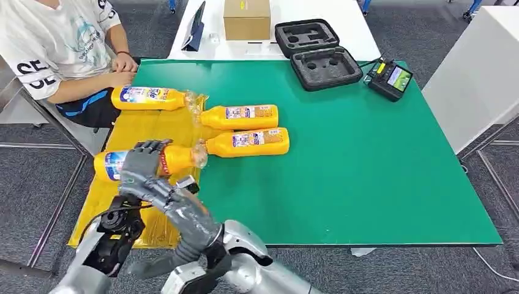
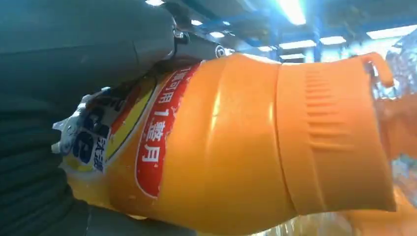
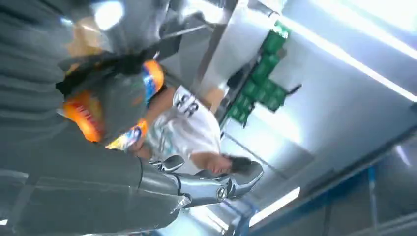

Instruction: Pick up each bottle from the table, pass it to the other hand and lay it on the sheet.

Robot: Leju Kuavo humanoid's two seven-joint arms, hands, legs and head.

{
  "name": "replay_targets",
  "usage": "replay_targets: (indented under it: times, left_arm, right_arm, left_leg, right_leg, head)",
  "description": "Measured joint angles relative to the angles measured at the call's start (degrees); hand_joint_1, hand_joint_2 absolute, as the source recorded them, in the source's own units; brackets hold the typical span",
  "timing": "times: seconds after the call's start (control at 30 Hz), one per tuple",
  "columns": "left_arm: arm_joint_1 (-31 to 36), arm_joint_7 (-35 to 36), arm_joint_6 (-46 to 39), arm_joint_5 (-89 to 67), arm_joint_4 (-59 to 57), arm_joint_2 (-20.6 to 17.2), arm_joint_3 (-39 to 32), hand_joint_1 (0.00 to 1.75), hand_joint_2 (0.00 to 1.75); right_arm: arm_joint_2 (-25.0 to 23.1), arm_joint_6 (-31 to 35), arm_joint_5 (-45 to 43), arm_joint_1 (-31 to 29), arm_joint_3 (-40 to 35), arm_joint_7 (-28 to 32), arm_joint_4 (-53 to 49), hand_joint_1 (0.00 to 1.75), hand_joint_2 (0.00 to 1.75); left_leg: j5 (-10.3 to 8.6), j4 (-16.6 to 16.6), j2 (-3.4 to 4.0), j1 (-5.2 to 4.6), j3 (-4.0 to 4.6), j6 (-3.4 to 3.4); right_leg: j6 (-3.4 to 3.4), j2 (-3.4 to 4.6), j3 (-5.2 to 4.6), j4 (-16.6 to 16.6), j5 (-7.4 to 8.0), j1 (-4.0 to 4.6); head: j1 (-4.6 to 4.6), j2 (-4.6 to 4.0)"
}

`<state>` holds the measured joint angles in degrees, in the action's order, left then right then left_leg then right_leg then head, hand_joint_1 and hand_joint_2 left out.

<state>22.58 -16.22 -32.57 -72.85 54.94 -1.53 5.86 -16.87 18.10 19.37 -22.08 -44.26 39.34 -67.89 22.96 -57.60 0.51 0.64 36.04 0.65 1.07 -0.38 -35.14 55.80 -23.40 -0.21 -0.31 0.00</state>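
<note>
Left robot hand [image 1: 142,166] grips a bottle [image 1: 174,159] low over the yellow sheet [image 1: 131,125], sideways for laying down. Right robot hand [image 3: 74,113]: empty. Two bottles wait on the bench [image 1: 367,153].

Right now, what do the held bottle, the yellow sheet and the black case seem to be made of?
Held bottle: likely glossy orange plastic, shown by its smooth shine, ribbed cap and printed label.
Yellow sheet: probably thin plastic film, shown by its wrinkles and glare.
Black case: seemingly matte foam inside, with moulded cut-outs; its shell I cannot tell.
</note>
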Motion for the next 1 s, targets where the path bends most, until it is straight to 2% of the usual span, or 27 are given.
replay_targets:
  times: [0.13,0.5,0.67,0.7,0.73,0.77,0.8,1.0]
  left_arm:
    - [1.3,0.5,0.8,-0.3,-3.4,-0.5,1.4,1.75,1.75]
    - [7.3,-4.0,18.3,14.1,-12.8,-1.6,1.9,1.75,1.75]
    - [8.9,-4.0,19.7,14.9,-15.3,-1.7,1.9,1.75,1.75]
    - [9.2,-4.0,20.3,15.1,-15.8,-1.8,1.9,1.50,1.75]
    - [9.6,-4.0,21.1,15.6,-16.3,-1.8,1.9,1.17,1.75]
    - [10.0,-3.9,21.9,15.9,-16.8,-1.8,1.9,0.14,1.75]
    - [10.4,-3.8,22.4,16.3,-17.2,-1.8,1.9,0.00,1.75]
    - [11.8,-1.6,23.9,15.7,-20.0,-1.8,1.8,0.00,1.75]
  right_arm:
    - [-0.5,-0.2,0.0,-0.3,-0.9,0.2,1.6,0.00,1.75]
    - [-1.1,-0.3,-1.4,-1.0,-2.1,0.5,5.1,0.00,1.75]
    - [-1.1,0.0,-1.7,-1.1,-2.2,0.5,6.0,0.00,1.75]
    - [-1.1,0.1,-1.9,-1.2,-2.2,0.6,6.1,0.00,1.75]
    - [-1.1,0.2,-1.9,-1.3,-2.2,0.6,6.3,0.00,1.75]
    - [-1.1,0.3,-1.9,-1.3,-2.3,0.6,6.5,0.00,1.75]
    - [-1.1,0.4,-1.9,-1.4,-2.3,0.6,6.6,0.00,1.75]
    - [-1.2,-0.4,-3.0,-1.7,-2.3,0.6,7.4,0.00,1.75]
  left_leg:
    - [0.02,0.0,0.00,0.00,0.01,-0.01]
    - [0.01,0.0,0.00,0.01,-0.05,-0.01]
    - [0.01,0.0,-0.01,0.01,-0.07,-0.02]
    - [0.01,0.0,0.00,0.01,-0.07,-0.02]
    - [0.01,0.0,0.00,0.01,-0.07,-0.02]
    - [0.01,0.0,0.00,0.01,-0.08,-0.02]
    - [0.01,0.0,0.00,0.01,-0.09,-0.02]
    - [0.01,0.0,0.00,0.01,-0.11,-0.02]
  right_leg:
    - [0.00,0.00,-0.03,0.0,-0.01,0.01]
    - [-0.01,-0.01,0.07,0.0,-0.01,0.01]
    - [-0.01,-0.01,0.07,0.0,-0.01,0.01]
    - [-0.01,-0.01,0.07,0.0,-0.01,0.02]
    - [-0.01,-0.01,0.07,0.0,-0.01,0.02]
    - [-0.01,-0.01,0.07,0.0,-0.01,0.02]
    - [-0.01,-0.01,0.08,0.0,-0.01,0.02]
    - [-0.01,-0.01,0.10,0.0,-0.01,0.02]
  head:
    - [0.00,0.00]
    - [0.00,0.00]
    - [0.00,0.00]
    - [0.02,0.00]
    - [0.02,0.00]
    - [0.02,0.00]
    - [0.02,0.00]
    - [0.04,0.00]
